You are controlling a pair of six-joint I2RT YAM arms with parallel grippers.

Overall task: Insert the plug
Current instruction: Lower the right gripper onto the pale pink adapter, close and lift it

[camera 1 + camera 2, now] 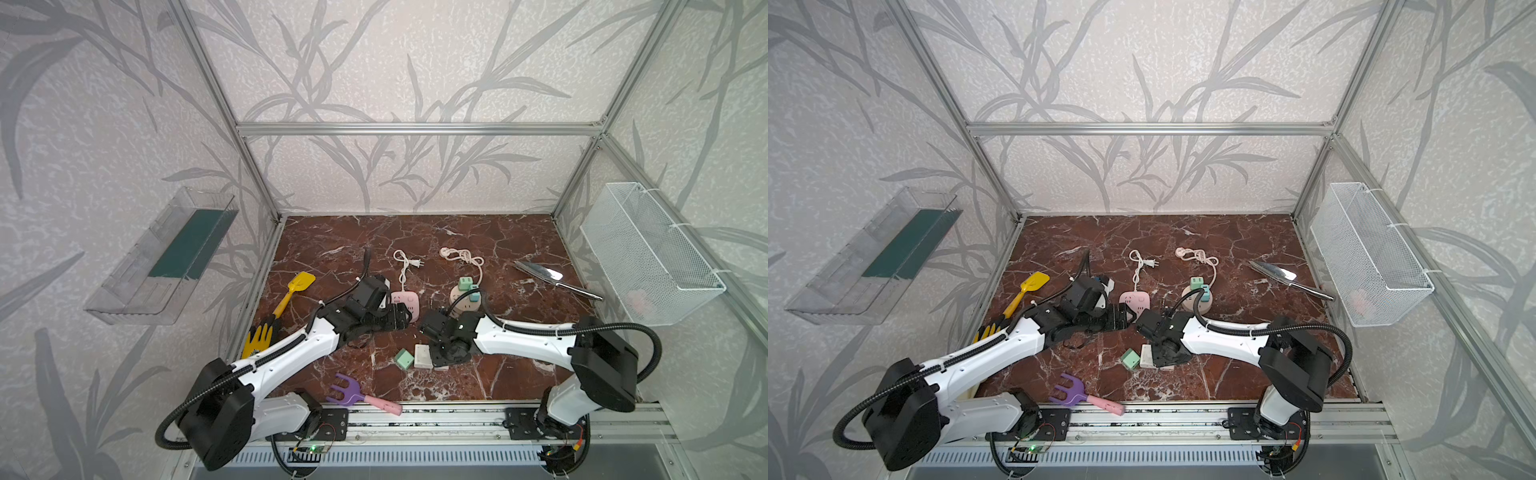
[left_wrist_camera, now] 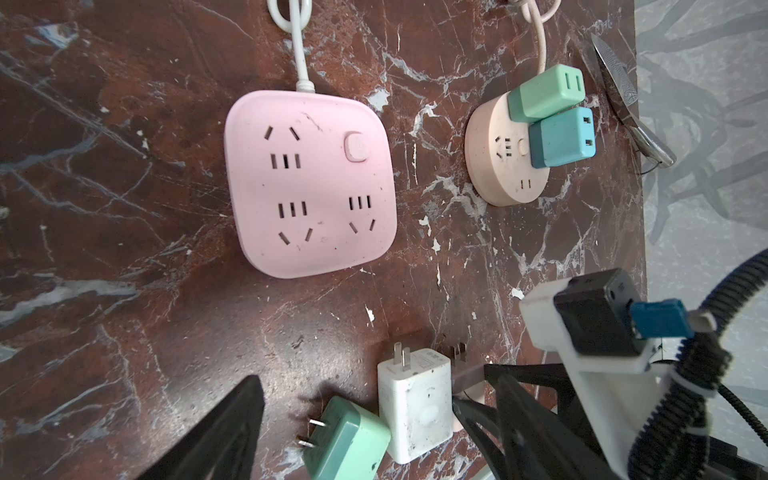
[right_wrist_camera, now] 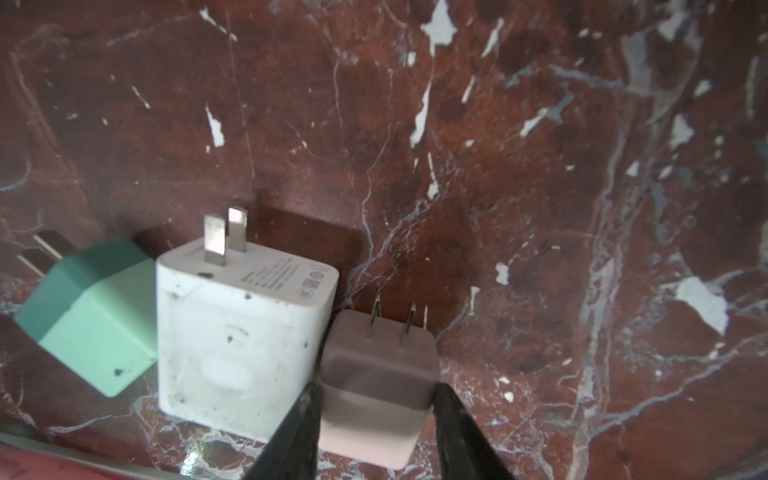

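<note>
Dusty-pink rounded-cube plastic plug (image 3: 378, 357), clamped between the black fingers of the right gripper (image 3: 377, 392), sits low on the red-brown veined marble tabletop (image 3: 498, 124), just beside a scuffed white cube charger (image 3: 241, 332).
Pick-up looks to be the step in hand, with insertion not begun. Next it must lift clear of the charger and the mint-green plastic adapter (image 3: 87, 307). Its two thin flat metal prongs must then line up with slots in the matte pink rounded-square power strip (image 2: 309, 183). The round beige socket disc (image 2: 507, 166) already carries two adapters. The left gripper (image 1: 399, 318) hovers at the strip's near edge, claw wide apart and empty, well placed to steady the smooth, light casing.
</note>
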